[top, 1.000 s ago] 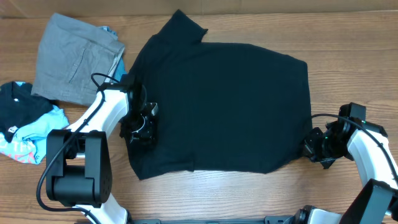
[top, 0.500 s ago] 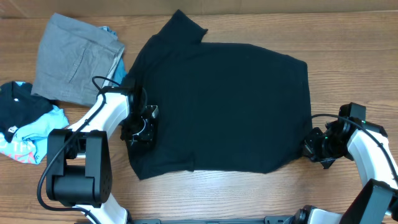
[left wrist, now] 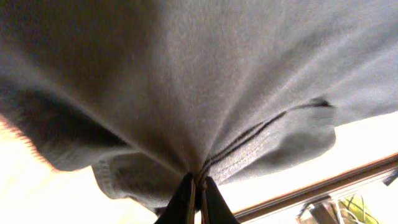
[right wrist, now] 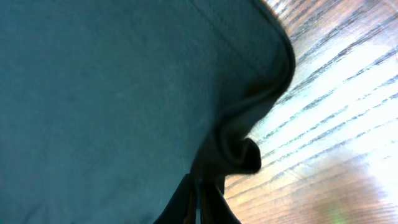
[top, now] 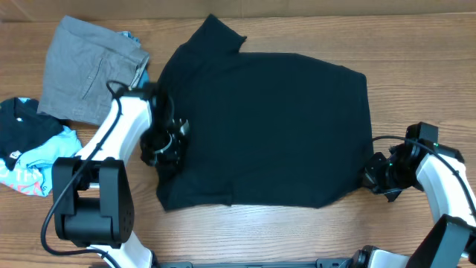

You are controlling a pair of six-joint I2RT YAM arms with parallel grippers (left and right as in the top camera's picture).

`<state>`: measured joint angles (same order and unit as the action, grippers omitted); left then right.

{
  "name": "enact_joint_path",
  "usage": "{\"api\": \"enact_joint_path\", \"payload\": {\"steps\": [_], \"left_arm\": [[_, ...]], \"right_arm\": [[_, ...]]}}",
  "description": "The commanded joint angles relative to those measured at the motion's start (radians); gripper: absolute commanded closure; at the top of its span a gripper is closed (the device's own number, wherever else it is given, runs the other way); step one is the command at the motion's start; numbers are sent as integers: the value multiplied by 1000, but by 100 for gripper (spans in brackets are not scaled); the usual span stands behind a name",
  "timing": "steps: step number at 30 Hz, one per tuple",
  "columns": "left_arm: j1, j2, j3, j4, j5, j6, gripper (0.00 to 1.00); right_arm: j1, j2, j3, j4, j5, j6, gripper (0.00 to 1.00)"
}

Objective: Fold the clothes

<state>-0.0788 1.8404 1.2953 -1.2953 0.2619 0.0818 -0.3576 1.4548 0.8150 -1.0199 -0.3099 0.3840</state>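
Overhead, black T-shirt (top: pixel 275 126) lies spread mid-counter; left gripper (top: pixel 166 147) and right gripper (top: pixel 370 177) each pinch its cloth tight.

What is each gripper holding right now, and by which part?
Both hold the black T-shirt: the left gripper pinches cloth at its left edge, the right gripper pinches its lower right corner.

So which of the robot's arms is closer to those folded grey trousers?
The left. The left fingers pinch the black T-shirt at its edge next to the grey trousers; the right fingers grip the shirt's opposite edge.
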Motion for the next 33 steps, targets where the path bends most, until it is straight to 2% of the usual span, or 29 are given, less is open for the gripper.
{"api": "enact_joint_path", "payload": {"steps": [1, 5, 9, 18, 19, 20, 23, 29, 33], "left_arm": [[2, 9, 145, -98, -5, 23, 96], [2, 8, 272, -190, -55, 23, 96], [2, 8, 355, -200, -55, 23, 96], [-1, 9, 322, -212, -51, 24, 95], [-1, 9, 306, -206, -51, 23, 88], [-1, 9, 276, -193, -51, 18, 74], [-1, 9, 178, -147, -50, 3, 57], [0, 9, 10, -41, -12, -3, 55], [-1, 9, -57, 43, 45, 1, 54]], "right_arm": [[4, -51, 88, -29, 2, -18, 96], [4, -77, 190, -95, 16, -18, 96], [4, -77, 253, -112, 16, -18, 96], [4, -77, 253, -158, 30, -23, 96], [4, -77, 253, -161, 32, -23, 96], [4, -77, 253, -165, 33, -23, 96], [4, -77, 253, -183, 56, -23, 96], [4, -77, 251, -251, 190, -22, 96], [4, -77, 251, -264, 205, -22, 96]]}}
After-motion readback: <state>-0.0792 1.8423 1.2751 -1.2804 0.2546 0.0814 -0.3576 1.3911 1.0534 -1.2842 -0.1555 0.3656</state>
